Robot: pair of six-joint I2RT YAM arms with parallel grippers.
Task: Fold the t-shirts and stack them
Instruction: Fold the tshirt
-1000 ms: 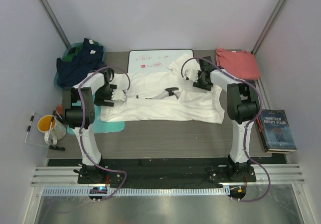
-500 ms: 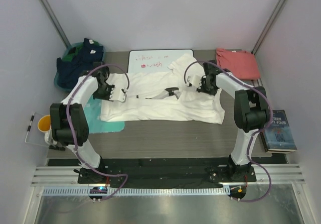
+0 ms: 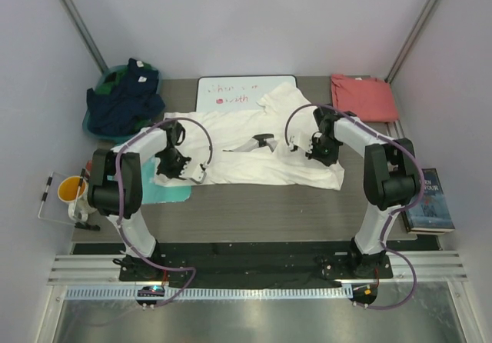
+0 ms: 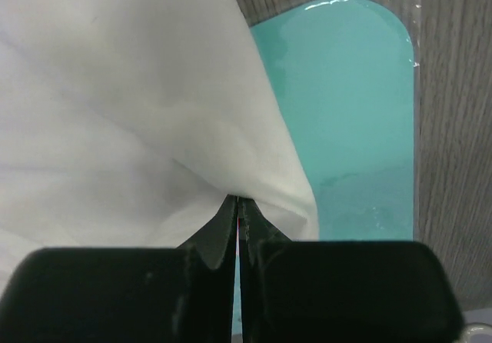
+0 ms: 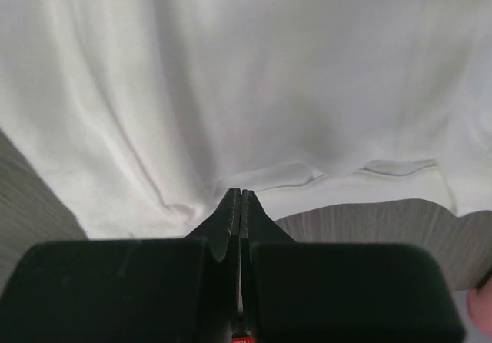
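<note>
"Beneath both tools, entry one?"

"Surface [image 3: 254,204]: dark grey, wood-grained. Pale walls [image 3: 254,20] close it in on three sides. An aluminium rail [image 3: 261,270] runs behind the tools, at the arm bases."

"Task items?"

"Cream-white t-shirt [image 3: 254,154]: spread flat between the two tools, with a small dark print near its middle and one sleeve lapping the whiteboard [image 3: 231,91]. Left tool [image 4: 239,201]: jaws pressed together on the shirt's edge, just over the teal board [image 4: 346,112]. Right tool [image 5: 241,194]: jaws likewise closed, pinching a fold by the hem on the shirt's other side. Salmon-red t-shirt [image 3: 363,97]: a flat squarish bundle beyond the right tool and to its right, at the far corner, apart from the white one."

"Containers?"

"Teal basin [image 3: 110,72]: beyond the left tool and to its left, at the other far corner. It holds dark garments [image 3: 123,101], navy and green, heaped over the rim. Mug [image 3: 71,191]: white with a yellow inside, left of the left tool near the surface's edge. Its contents cannot be told."

"Loose items?"

"The whiteboard: red scribbles, lying beyond the shirt, between the tools. Book [image 3: 432,201]: right of the right tool, at the surface's edge."
</note>
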